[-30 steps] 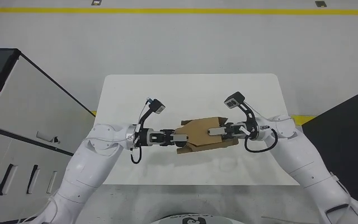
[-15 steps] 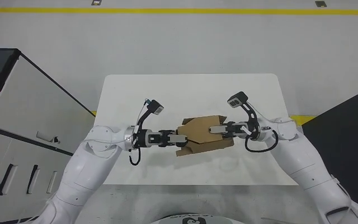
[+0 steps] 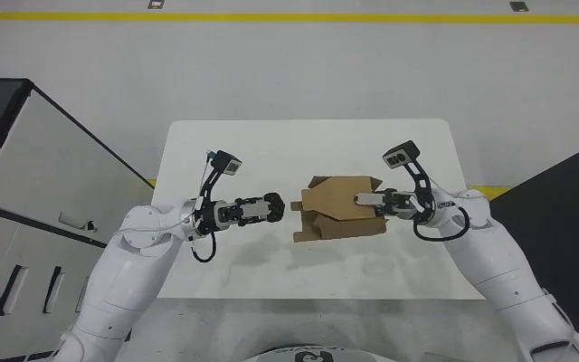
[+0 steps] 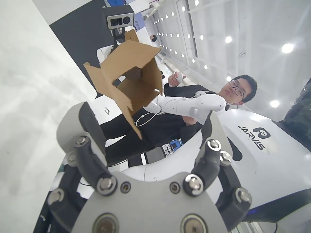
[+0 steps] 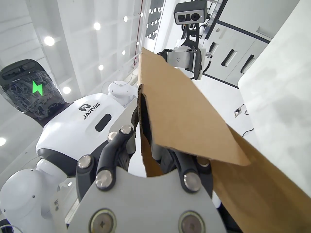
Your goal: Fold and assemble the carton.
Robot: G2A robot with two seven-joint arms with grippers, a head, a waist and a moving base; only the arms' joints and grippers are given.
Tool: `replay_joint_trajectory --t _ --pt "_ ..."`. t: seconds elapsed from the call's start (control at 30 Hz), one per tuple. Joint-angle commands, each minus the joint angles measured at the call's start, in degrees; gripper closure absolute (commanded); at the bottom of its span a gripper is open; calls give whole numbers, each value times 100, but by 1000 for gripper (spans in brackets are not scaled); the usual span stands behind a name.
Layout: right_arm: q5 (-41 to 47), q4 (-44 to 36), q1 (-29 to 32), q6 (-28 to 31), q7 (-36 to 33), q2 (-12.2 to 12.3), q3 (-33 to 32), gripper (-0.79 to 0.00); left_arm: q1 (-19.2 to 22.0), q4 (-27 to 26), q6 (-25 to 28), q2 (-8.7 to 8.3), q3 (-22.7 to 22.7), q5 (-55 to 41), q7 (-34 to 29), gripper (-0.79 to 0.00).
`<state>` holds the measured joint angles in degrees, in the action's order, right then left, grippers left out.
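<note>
Your right gripper was clamped on the carton, closed over a cardboard wall at the carton's right end. In the right wrist view, that wall's cut edge ran down between the 2 fingers, and a broad brown panel spread away from them.

Your left gripper sat just off the carton's left end, pointing at it. Its jaws were spread wide and held nothing, and a small gap separated its tips from the nearest flap. In the left wrist view, the 2 fingertips stood either side of the carton's open end, which lay farther off.

The carton was plain brown cardboard, partly opened into a tube. It lay lengthways between your 2 grippers, with its open mouth turned toward the left one. Loose flaps splayed out from that left end, 1 of them hanging below the mouth at a slant. I could not tell whether the carton's underside touched the surface below it.

The white table lay beneath the carton and reached well past it on every side. A grey cabinet stood well to the carton's left, off the table. A yellow floor line ran far beyond the carton.
</note>
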<state>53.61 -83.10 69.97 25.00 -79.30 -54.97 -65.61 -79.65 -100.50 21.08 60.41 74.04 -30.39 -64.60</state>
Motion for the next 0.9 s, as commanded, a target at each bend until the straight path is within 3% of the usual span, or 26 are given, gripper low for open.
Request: replay_joint_trajectory --t 0.0,0.33,0.6,0.87 --pt "3 -4 13 -12 42 -3 5 0 0 0 0 0 0 0 -1 -785" --pt "896 96 318 -319 -319 -36 -488 0 -109 -225 169 -19 190 24 260 -785" --pt "1598 47 546 -869 -870 -240 -1066 0 -126 -240 127 -33 223 174 375 -785" --pt "1584 20 542 -869 -870 -325 -1079 0 -122 -234 122 -35 230 224 393 -785"
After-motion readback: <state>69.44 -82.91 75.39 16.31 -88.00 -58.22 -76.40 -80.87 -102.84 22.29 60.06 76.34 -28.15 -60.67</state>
